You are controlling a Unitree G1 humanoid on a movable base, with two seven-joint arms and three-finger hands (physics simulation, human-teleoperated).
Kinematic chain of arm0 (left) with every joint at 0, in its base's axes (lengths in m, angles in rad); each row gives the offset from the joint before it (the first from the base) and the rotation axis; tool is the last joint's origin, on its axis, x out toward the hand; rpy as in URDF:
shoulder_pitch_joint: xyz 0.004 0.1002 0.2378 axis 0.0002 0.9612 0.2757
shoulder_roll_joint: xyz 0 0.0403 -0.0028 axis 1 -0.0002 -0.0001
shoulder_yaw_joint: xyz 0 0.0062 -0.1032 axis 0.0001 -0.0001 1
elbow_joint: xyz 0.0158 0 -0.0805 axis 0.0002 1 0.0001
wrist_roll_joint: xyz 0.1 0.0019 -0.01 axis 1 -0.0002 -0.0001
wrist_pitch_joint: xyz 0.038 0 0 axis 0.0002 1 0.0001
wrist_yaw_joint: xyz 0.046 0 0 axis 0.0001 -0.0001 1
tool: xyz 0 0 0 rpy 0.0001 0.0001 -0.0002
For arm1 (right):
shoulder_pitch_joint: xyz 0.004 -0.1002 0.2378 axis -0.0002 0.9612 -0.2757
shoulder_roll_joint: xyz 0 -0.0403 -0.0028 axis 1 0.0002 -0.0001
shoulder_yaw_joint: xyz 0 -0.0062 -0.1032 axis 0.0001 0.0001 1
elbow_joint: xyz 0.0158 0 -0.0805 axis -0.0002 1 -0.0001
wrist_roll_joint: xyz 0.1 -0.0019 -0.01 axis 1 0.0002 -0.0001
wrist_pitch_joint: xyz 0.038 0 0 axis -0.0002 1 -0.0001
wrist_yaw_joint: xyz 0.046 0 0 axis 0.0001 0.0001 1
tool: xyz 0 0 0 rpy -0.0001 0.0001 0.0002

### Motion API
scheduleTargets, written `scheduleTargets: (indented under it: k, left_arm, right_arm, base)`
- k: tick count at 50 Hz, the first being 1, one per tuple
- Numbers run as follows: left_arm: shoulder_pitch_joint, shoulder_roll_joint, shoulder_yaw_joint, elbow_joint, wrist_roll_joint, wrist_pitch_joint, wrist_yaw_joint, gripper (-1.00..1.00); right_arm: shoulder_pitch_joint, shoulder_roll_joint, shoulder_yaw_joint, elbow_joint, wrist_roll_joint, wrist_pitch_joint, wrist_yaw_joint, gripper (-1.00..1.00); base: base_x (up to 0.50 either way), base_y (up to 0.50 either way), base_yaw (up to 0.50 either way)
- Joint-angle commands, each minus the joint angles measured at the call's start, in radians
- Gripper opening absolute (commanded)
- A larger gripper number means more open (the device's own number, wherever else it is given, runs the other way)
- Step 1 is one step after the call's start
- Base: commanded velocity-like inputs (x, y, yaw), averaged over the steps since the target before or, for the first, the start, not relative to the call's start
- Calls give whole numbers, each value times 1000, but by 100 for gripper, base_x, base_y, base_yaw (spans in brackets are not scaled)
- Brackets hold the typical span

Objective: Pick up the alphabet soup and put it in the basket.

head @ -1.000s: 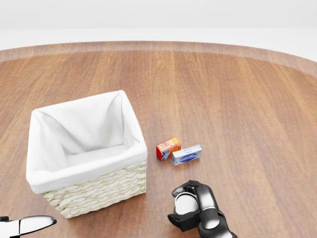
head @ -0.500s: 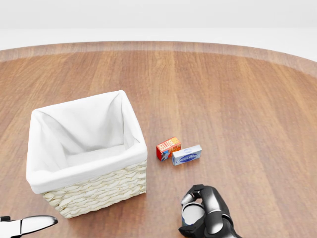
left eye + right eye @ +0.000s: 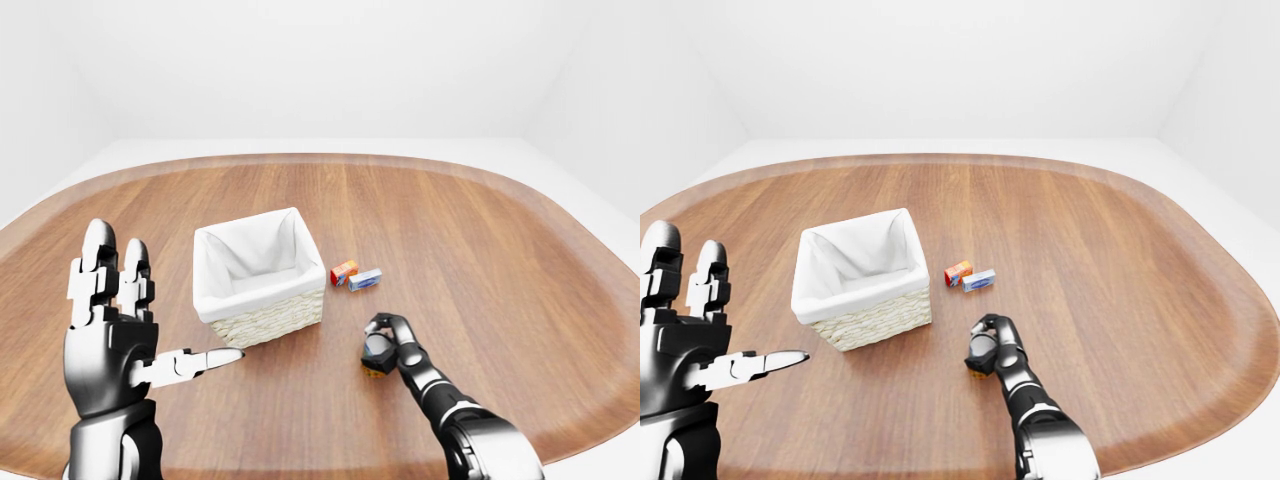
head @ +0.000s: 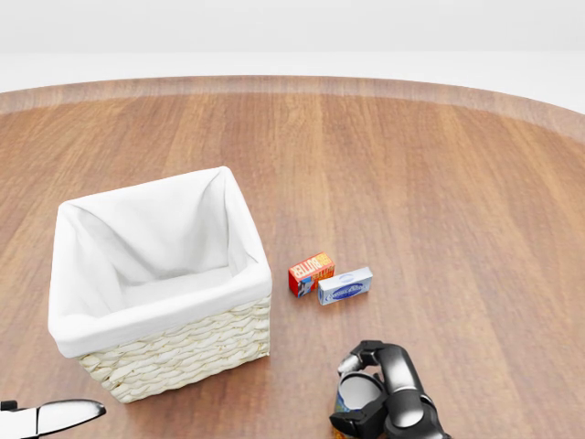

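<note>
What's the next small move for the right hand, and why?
Probably lift straight up a little. The right hand has its fingers wrapped round the alphabet soup can, which looks tilted and low over the table. The basket stands up and to the left in the left-eye view, so the can must clear its rim before moving across.

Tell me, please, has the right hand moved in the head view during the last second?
Yes. The right hand has moved toward the bottom of the head view, farther from the blue box, which has stayed in place.
</note>
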Motion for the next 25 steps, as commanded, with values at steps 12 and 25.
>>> scheduleTargets:
  k: [12,25]
  left_arm:
    - [-2,2,-8,12,5,0,2,100]
    - [-1,4,-10,19,5,0,2,100]
  right_arm:
    - [159,-5,55,-417,282,0,125,-100]
    - [221,2,63,-657,303,0,149,-100]
  base:
    - [0,0,0]
    - [0,0,0]
